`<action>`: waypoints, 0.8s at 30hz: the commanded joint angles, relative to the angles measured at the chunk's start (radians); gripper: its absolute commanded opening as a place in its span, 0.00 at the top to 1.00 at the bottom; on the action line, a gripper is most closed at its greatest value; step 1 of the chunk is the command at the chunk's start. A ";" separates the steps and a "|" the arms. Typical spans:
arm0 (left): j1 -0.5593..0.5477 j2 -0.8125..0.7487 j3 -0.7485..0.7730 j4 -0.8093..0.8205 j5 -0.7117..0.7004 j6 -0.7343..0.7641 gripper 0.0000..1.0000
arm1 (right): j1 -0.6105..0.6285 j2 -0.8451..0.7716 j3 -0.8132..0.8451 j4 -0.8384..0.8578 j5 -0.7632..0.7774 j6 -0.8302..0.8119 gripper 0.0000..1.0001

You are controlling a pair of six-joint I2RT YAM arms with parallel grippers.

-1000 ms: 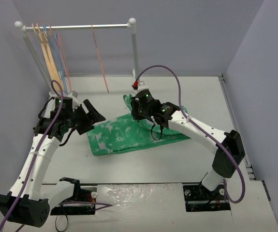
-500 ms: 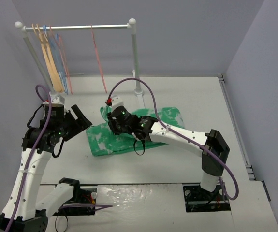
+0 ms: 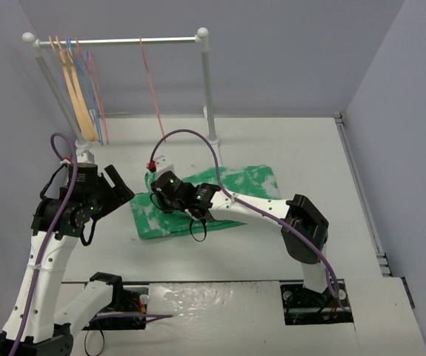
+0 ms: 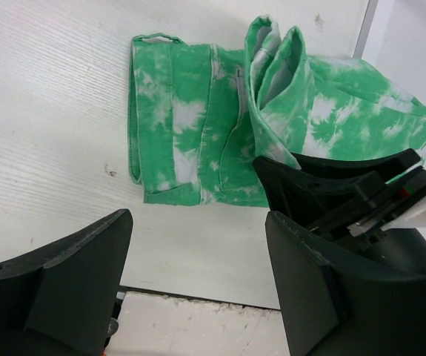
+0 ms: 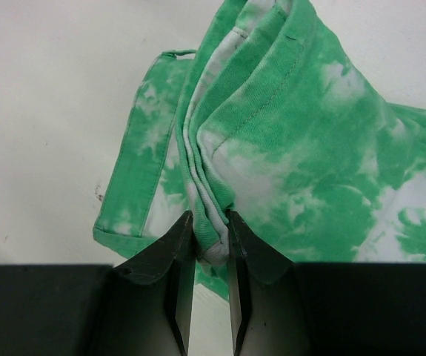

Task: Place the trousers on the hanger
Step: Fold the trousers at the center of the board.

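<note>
The green tie-dye trousers point(image 3: 235, 194) lie folded on the table. My right gripper point(image 3: 158, 200) is shut on a thick fold of their cloth, lifted and carried over the garment's left part. In the right wrist view the bunched layers of the trousers point(image 5: 309, 163) are pinched between the jaws of that gripper point(image 5: 211, 237). My left gripper point(image 3: 121, 188) hangs open to the left of the trousers, holding nothing. From the left wrist view the trousers point(image 4: 187, 126) lie beyond the open left gripper point(image 4: 198, 267). The thin pink hanger point(image 3: 152, 89) hangs alone on the rail.
A white clothes rack point(image 3: 124, 41) stands at the back, its right post point(image 3: 209, 89) just behind the trousers. A tan wooden hanger point(image 3: 75, 85) and light blue wire hangers point(image 3: 90, 78) hang at its left end. Walls close in on both sides.
My right arm has swept left across the table, dragging the held fold of the trousers over the garment. The left arm has drawn back to the left, still open.
</note>
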 commanded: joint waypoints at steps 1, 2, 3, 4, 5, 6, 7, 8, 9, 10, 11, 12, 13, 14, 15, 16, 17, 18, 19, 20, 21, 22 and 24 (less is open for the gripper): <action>0.004 -0.008 0.016 0.010 -0.019 0.015 0.30 | 0.020 -0.001 0.077 0.112 0.000 0.010 1.00; 0.003 -0.009 0.013 0.010 -0.018 0.016 0.30 | 0.020 0.004 0.080 0.116 -0.005 0.009 1.00; 0.003 -0.011 0.010 0.012 -0.019 0.016 0.30 | 0.020 0.008 0.082 0.118 -0.009 0.009 1.00; 0.005 -0.013 0.006 0.013 -0.020 0.016 0.30 | 0.022 0.015 0.083 0.125 -0.019 0.008 1.00; 0.005 -0.016 0.001 0.013 -0.029 0.018 0.30 | 0.020 0.028 0.084 0.138 -0.043 0.008 1.00; 0.005 -0.018 -0.003 0.013 -0.042 0.019 0.30 | 0.020 0.041 0.084 0.145 -0.067 0.009 0.98; 0.005 -0.020 -0.007 0.013 -0.050 0.020 0.30 | 0.020 0.055 0.086 0.152 -0.093 0.011 0.96; 0.005 -0.022 -0.010 0.012 -0.055 0.022 0.30 | 0.020 0.070 0.089 0.158 -0.119 0.012 0.93; 0.004 -0.023 -0.012 0.011 -0.057 0.024 0.30 | 0.022 0.084 0.091 0.159 -0.134 0.013 0.91; 0.003 -0.025 -0.014 0.010 -0.059 0.025 0.30 | 0.025 0.099 0.093 0.161 -0.148 0.013 0.89; 0.004 -0.027 -0.018 0.011 -0.061 0.025 0.30 | 0.027 0.106 0.094 0.162 -0.183 0.005 0.88; 0.005 -0.028 -0.022 0.012 -0.062 0.024 0.30 | 0.029 0.112 0.095 0.162 -0.206 -0.001 0.86; 0.005 -0.030 -0.024 0.013 -0.061 0.023 0.30 | 0.029 0.118 0.094 0.162 -0.219 -0.008 0.78; 0.005 -0.031 -0.028 0.016 -0.057 0.021 0.30 | 0.029 0.117 0.090 0.162 -0.233 -0.013 0.70; 0.005 -0.030 -0.031 0.019 -0.054 0.019 0.30 | 0.029 0.111 0.083 0.160 -0.238 -0.017 0.64; 0.005 -0.028 -0.035 0.022 -0.053 0.019 0.30 | 0.028 0.101 0.075 0.158 -0.234 -0.020 0.57; 0.005 -0.028 -0.037 0.024 -0.056 0.020 0.30 | 0.023 0.082 0.062 0.155 -0.228 -0.030 0.48; 0.005 -0.028 -0.037 0.025 -0.058 0.021 0.30 | 0.018 0.071 0.055 0.153 -0.225 -0.035 0.41; 0.005 -0.027 -0.039 0.028 -0.058 0.024 0.30 | 0.012 0.060 0.048 0.150 -0.215 -0.039 0.35; 0.006 -0.022 -0.042 0.034 -0.056 0.030 0.30 | -0.001 0.024 0.030 0.139 -0.203 -0.046 0.28; 0.005 -0.013 -0.046 0.041 -0.049 0.037 0.30 | -0.021 -0.028 0.006 0.121 -0.199 -0.054 0.22; 0.004 -0.004 -0.050 0.049 -0.042 0.040 0.30 | -0.042 -0.063 -0.010 0.106 -0.186 -0.059 0.20; 0.003 0.016 -0.058 0.067 -0.029 0.044 0.30 | -0.088 -0.119 -0.037 0.078 -0.156 -0.067 0.20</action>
